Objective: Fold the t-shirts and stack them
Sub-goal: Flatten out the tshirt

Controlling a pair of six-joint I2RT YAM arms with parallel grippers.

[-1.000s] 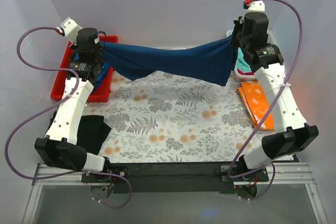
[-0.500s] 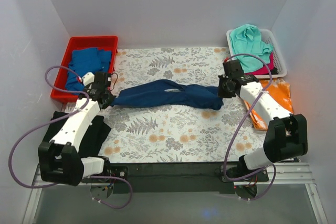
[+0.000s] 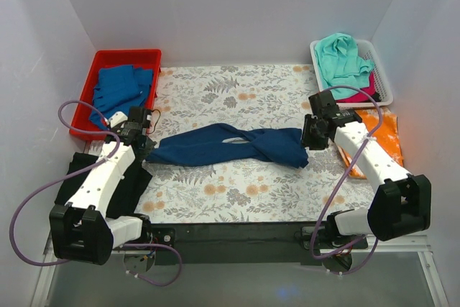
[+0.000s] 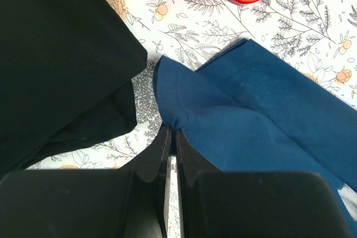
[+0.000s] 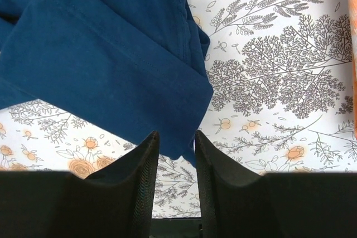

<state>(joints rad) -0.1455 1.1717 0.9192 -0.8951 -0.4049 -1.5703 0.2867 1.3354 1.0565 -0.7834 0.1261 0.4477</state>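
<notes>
with left gripper (image 4: 172, 133) pinched shut on the navy t-shirt (image 4: 251, 110) hem and right gripper (image 5: 175, 135) parted over its other end, bunched into a narrow band, untwisting the middle before folding.

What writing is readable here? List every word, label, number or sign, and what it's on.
None can be read.
The navy t-shirt shows only a sliver of pale print, too small to make out.
The floral cloth, red bin and white basket show no lettering.
</notes>
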